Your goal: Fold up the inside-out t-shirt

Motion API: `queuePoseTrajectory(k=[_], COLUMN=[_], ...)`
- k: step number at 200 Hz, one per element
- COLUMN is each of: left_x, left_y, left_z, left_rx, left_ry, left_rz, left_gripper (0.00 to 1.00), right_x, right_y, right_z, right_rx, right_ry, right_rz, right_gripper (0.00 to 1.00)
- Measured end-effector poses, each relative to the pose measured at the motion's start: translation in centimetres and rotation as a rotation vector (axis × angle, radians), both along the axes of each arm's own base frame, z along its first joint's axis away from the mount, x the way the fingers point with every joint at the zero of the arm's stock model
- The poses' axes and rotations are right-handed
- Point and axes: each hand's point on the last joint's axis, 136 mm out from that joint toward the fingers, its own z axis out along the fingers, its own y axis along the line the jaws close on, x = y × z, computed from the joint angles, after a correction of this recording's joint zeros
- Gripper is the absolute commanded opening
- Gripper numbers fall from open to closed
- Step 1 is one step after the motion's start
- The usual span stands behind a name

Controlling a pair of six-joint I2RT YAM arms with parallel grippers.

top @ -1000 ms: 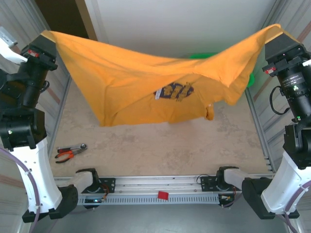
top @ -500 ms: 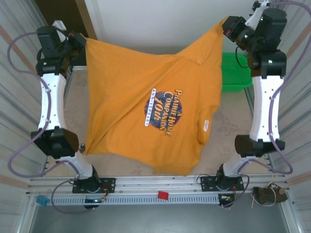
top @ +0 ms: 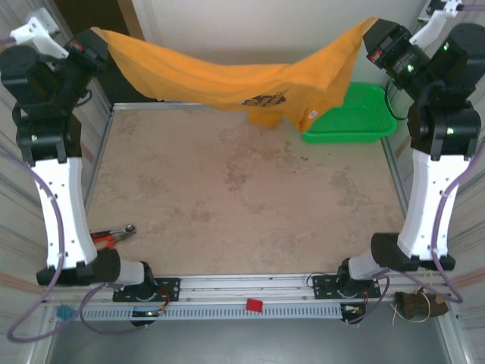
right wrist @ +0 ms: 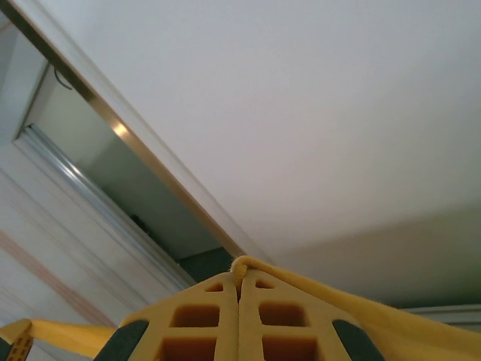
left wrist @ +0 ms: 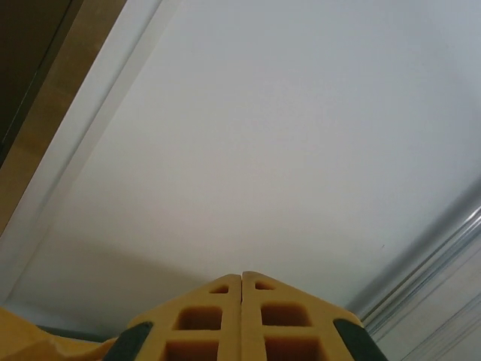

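Note:
The t-shirt (top: 220,76), mustard-orange, hangs stretched in the air along the table's far edge. Its dark print (top: 265,98) and small white tag (top: 312,114) face up on the sagging middle. My left gripper (top: 98,42) is raised at the back left, shut on one corner of the shirt. In the left wrist view its jaws (left wrist: 241,277) are pressed together, with cloth (left wrist: 22,338) at the lower left. My right gripper (top: 371,38) is raised at the back right, shut on the other corner. A roll of cloth (right wrist: 242,267) is pinched at its tips (right wrist: 240,282).
A green bin (top: 356,117) stands at the back right, partly under the shirt. Red-handled pliers (top: 110,236) lie at the table's left edge. A small red piece (top: 254,305) sits on the front rail. The beige tabletop (top: 242,197) lies below the shirt.
Both arms have carried the shirt a little further back. It hung low with the print facing up; now it is pulled wide and slightly lower.

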Motion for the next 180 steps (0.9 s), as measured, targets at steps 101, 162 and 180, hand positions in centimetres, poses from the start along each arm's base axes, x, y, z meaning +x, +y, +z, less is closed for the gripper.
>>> queuePoseTrajectory(k=[101,162,180], left_x=[-5.8,0.1,5.6], left_y=[-0.2,1.0,1.5], left_z=[-2.3,-2.9,-6.8], left_rx=[0.001,0.019,0.015], left_ry=[0.023,0.039,0.139], left_rz=[0.033,0.066,0.049], left_gripper=[0.00,0.00,0.00], right_x=[-10.3,-4.1,2.0], right_y=[0.2,0.5,1.0], right_z=[2.7,0.6,-2.9], right_rx=[-0.003,-0.004,-0.004], right_ry=[-0.136,-0.074,0.031], right_rz=[0.017,0.031,0.044], right_gripper=[0.00,0.00,0.00])
